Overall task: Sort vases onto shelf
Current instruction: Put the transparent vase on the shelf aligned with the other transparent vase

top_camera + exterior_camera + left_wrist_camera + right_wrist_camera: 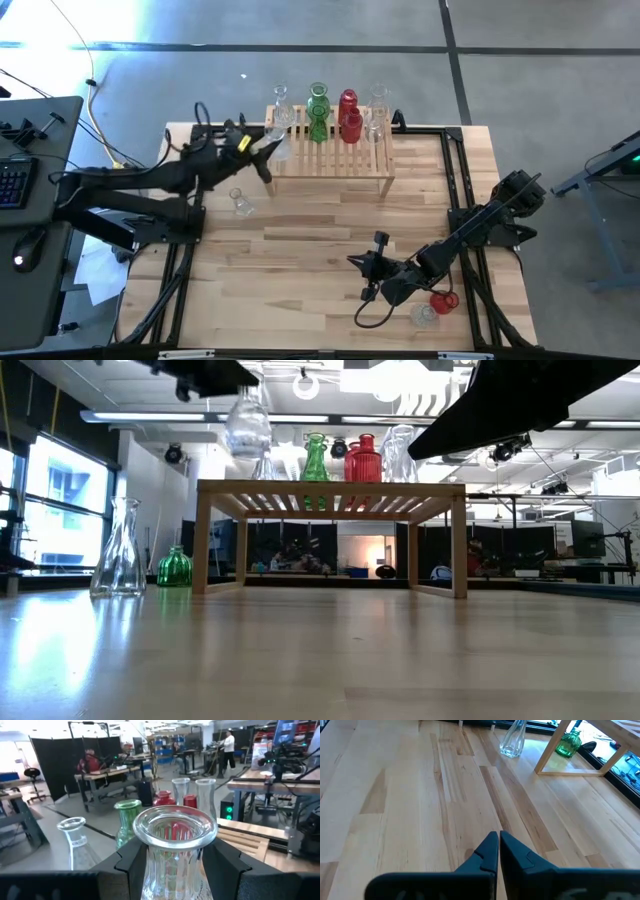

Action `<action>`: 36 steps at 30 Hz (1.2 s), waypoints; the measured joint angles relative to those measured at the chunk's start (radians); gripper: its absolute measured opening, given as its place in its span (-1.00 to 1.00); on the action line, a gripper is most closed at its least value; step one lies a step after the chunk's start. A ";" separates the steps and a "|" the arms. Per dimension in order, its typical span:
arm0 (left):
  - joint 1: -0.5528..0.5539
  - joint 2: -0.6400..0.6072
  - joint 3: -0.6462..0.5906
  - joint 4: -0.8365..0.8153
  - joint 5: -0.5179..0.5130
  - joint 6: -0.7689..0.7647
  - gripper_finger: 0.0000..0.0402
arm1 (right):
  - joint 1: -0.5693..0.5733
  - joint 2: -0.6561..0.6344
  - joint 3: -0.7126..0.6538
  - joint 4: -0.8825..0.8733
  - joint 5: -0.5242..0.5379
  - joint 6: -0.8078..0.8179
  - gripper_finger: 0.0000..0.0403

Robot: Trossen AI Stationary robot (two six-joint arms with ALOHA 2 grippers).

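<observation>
Looking straight down, the left gripper (268,150) holds a clear ribbed vase (280,148) at the left end of the slatted shelf (385,165); the right gripper (365,265), pinched shut and empty, waits low over the table.

From table height, the vase hangs above the shelf top.

In the left wrist view, fingers (131,862) clamp its neck under the flared rim — sensible, since glass is rigid, slick, breakable. No writing is readable.

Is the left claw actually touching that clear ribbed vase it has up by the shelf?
Touching. The left wrist view shows the left gripper with a finger pressed against each side of the clear ribbed vase.
</observation>
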 joint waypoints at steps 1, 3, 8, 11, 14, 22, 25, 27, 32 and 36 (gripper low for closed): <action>0.022 0.016 0.000 0.009 0.014 -0.007 -0.27 | 0.000 0.000 0.000 0.000 0.000 0.000 -1.00; 0.064 0.051 0.000 0.024 0.044 -0.014 -0.27 | 0.000 0.000 0.000 0.000 0.000 0.000 -1.00; 0.152 0.126 0.000 0.086 0.094 -0.022 -0.26 | 0.000 0.000 0.000 0.000 0.000 0.000 -1.00; 0.195 0.160 0.000 0.101 0.118 -0.026 -0.26 | 0.000 0.000 0.000 0.000 0.000 0.000 -1.00; 0.230 0.185 0.000 0.116 0.138 -0.032 -0.25 | 0.000 0.000 0.000 0.000 0.000 0.000 -1.00; 0.278 0.213 0.000 0.159 0.167 -0.051 -0.24 | 0.000 0.000 0.000 0.000 0.000 0.000 -1.00; 0.283 0.224 0.000 0.156 0.168 -0.051 -0.24 | 0.000 0.000 0.000 0.000 0.000 0.000 -1.00; 0.284 0.231 0.000 0.157 0.190 -0.051 -0.24 | 0.000 0.000 0.000 0.000 -0.001 0.000 -1.00; 0.283 0.240 0.000 0.167 0.217 -0.030 -0.23 | 0.000 0.000 0.000 0.000 -0.011 0.000 -1.00; 0.283 0.240 0.000 0.167 0.214 -0.025 -0.22 | 0.000 0.000 0.000 0.000 -0.015 0.000 -1.00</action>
